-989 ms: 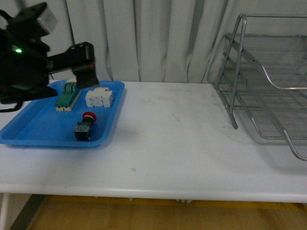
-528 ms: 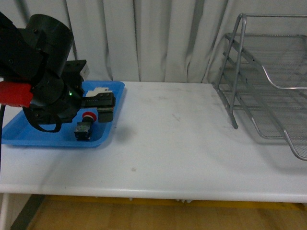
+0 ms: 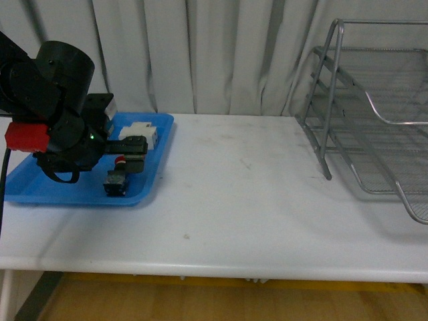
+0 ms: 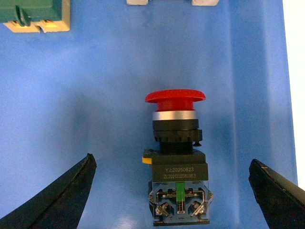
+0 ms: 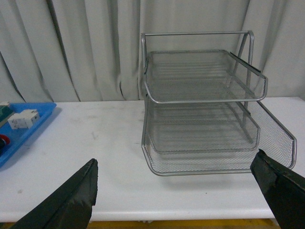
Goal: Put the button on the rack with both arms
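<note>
Two dark left fingers (image 4: 57,200) are spread wide and released, gripping nothing. You can see bare blue tray (image 4: 95,95) on either side between them and the button (image 4: 175,157). The button lies on its side between the two fingers, roughly centred in the gap and touching neither. Its black body, with the printed label, sits level with the fingertips. Its red cap reaches out past them.

From the front, the button (image 3: 117,177) lies in the tray (image 3: 40,190) near its right-hand rim, with the cap turned away from you, toward the curtain. The black left arm hangs over the tray's middle, its fingers just above the cap. A white block (image 3: 139,136) sits farther back in the tray, beyond the cap. The left wrist camera also catches a green-and-cream block (image 4: 33,14) at the tray's far end, apart from the button.

Your right fingers (image 5: 62,205) are likewise spread and hold nothing. The rack (image 5: 205,109) stands ahead of them on the white counter (image 5: 95,157), its two mesh tiers stacked in a tubular frame. In the front view the rack (image 3: 374,114) is at the counter's right end, well apart from the tray on the left.
</note>
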Action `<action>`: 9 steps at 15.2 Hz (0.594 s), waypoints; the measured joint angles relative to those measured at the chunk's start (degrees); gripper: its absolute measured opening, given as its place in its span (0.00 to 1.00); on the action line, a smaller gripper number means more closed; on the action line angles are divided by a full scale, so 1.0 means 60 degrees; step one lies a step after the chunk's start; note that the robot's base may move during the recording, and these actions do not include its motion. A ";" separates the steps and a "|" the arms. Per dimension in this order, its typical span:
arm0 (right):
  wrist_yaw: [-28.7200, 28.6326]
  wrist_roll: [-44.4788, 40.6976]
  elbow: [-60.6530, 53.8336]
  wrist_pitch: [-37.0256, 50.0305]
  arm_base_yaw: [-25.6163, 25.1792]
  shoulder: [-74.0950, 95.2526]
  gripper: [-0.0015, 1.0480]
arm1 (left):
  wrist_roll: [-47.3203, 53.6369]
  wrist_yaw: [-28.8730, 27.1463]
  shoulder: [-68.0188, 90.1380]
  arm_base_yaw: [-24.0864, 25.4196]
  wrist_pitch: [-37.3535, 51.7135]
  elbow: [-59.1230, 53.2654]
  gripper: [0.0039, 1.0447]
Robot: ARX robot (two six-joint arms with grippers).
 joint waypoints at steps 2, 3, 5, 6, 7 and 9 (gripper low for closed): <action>-0.0004 0.0000 0.0000 -0.0004 0.0000 0.0000 0.94 | 0.0000 0.0036 0.0102 -0.0044 -0.0120 0.0120 0.94; 0.0000 0.0000 0.0000 0.0000 0.0000 0.0000 0.94 | 0.0000 0.0036 0.0182 -0.0069 -0.0197 0.0226 0.94; 0.0000 0.0000 0.0000 0.0000 0.0000 0.0000 0.94 | 0.0055 -0.0033 0.0331 -0.0084 -0.0226 0.0390 0.94; -0.0004 0.0000 0.0000 0.0000 0.0000 0.0000 0.94 | 0.0076 -0.0113 0.0477 -0.0109 -0.0288 0.0477 0.94; 0.0000 0.0000 0.0000 -0.0004 0.0000 0.0000 0.94 | 0.0142 -0.0182 0.0546 -0.0124 -0.0335 0.0481 0.94; 0.0000 0.0000 0.0000 -0.0004 0.0000 0.0000 0.94 | 0.0663 -0.0608 0.0798 -0.0182 -0.0495 0.0597 0.94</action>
